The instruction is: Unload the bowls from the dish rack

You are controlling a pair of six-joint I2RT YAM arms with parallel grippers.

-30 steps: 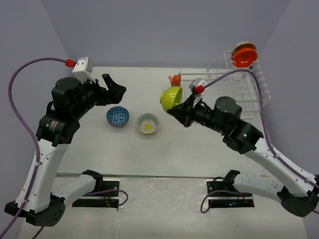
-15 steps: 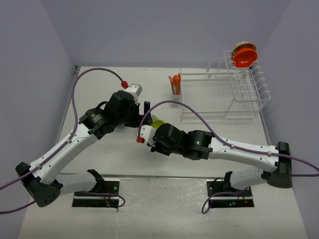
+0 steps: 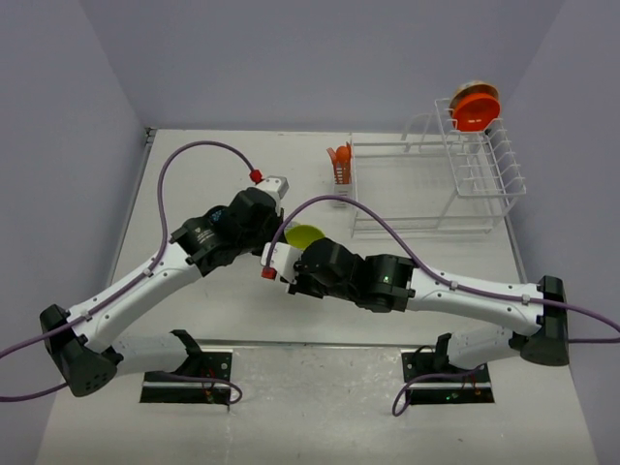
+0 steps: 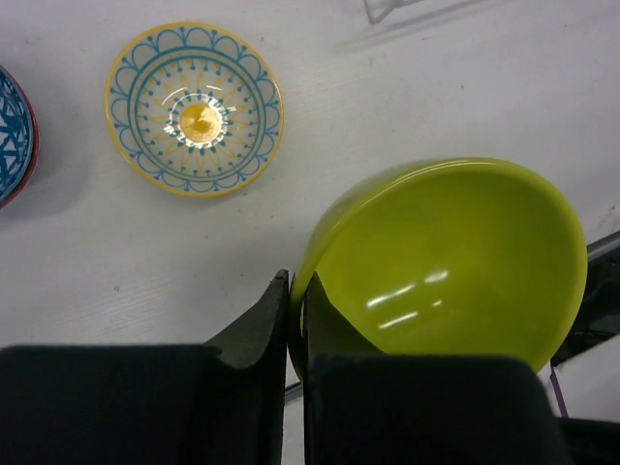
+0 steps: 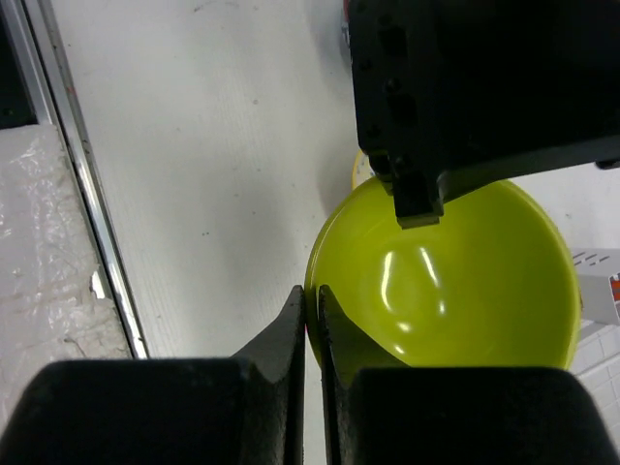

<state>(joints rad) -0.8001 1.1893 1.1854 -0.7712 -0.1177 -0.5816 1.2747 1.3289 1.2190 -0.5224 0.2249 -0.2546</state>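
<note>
Above the middle of the table hangs a lime-green bowl (image 3: 305,235) (image 4: 455,262) (image 5: 455,281). Both grippers hold it by the rim. My left gripper (image 4: 295,286) is shut on one edge, and my right gripper (image 5: 312,295) is shut about a quarter of the way round the rim. In the right wrist view the left gripper's black body (image 5: 484,87) hangs over the rim. On the white dish rack (image 3: 436,184) at the back right, an orange bowl (image 3: 476,108) stands on edge in the raised section. A cream one (image 3: 475,87) stands behind it.
A cream bowl with a yellow centre (image 4: 194,108) and a blue-patterned bowl (image 4: 10,136) lie on the table below the left gripper; in the top view the left arm hides them. A white utensil caddy (image 3: 340,163) with orange utensils in it hangs on the rack's left end.
The right arm carried the lime-green bowl from beside the rack to the table's middle. The left arm swung in to meet it, and its gripper shut on the bowl's rim.
</note>
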